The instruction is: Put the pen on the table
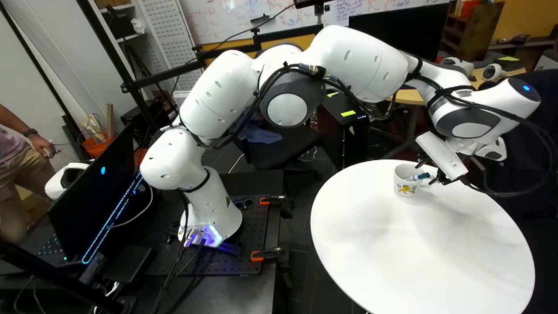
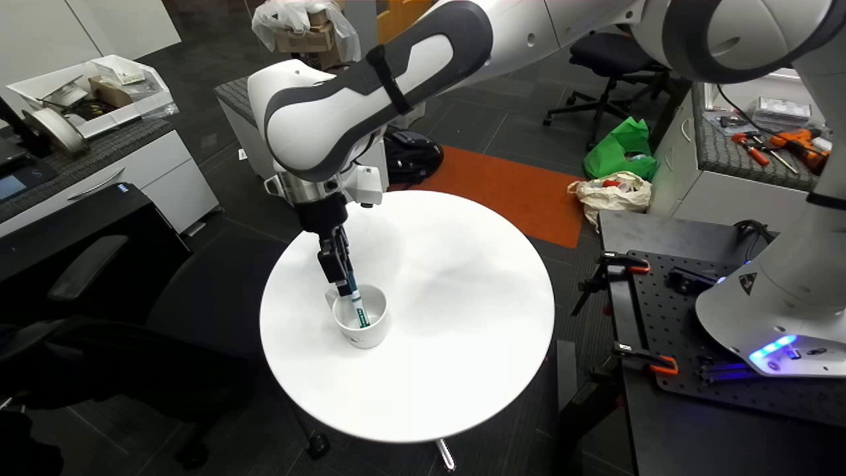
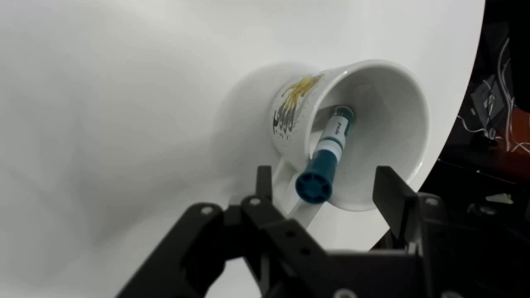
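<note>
The pen (image 3: 330, 154), white with a dark teal cap, leans tilted inside the small white patterned cup (image 3: 383, 124), cap end up and out over the rim near the handle. It also shows in both exterior views (image 1: 422, 176) (image 2: 358, 305). The cup (image 1: 403, 185) (image 2: 365, 337) stands upright on the round white table (image 1: 392, 248) (image 2: 462, 304). My gripper (image 3: 325, 182) is open; in the wrist view its fingers stand to either side of the pen's cap with gaps visible. In both exterior views the gripper (image 1: 429, 172) (image 2: 344, 281) is at the cup's handle side, close to the cap.
The cup stands near the table's edge. A black chair (image 2: 218, 297) is beside the table. The robot's base stands on a black desk (image 1: 244, 288) with orange-tipped clamps (image 1: 268, 255) at its edge, across a gap from the table.
</note>
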Tool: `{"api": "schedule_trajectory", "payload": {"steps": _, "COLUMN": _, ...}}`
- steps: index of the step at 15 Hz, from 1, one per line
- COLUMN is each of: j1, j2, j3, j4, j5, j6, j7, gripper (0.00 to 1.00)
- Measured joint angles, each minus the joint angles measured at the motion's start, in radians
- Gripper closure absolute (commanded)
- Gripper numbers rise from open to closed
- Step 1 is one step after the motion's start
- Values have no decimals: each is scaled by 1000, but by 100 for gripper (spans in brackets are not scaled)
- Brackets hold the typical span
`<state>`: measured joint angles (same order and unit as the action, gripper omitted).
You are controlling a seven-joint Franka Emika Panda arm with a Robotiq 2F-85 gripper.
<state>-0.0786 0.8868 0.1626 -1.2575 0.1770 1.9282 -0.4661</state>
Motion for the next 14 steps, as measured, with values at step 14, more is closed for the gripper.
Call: {"api": "schedule_trajectory", "payload": {"steps": 14, "j1": 1, "j2": -8, "j3": 6, "j4": 2, "j5": 13, "j6": -12, "j7": 2, "gripper": 94}}
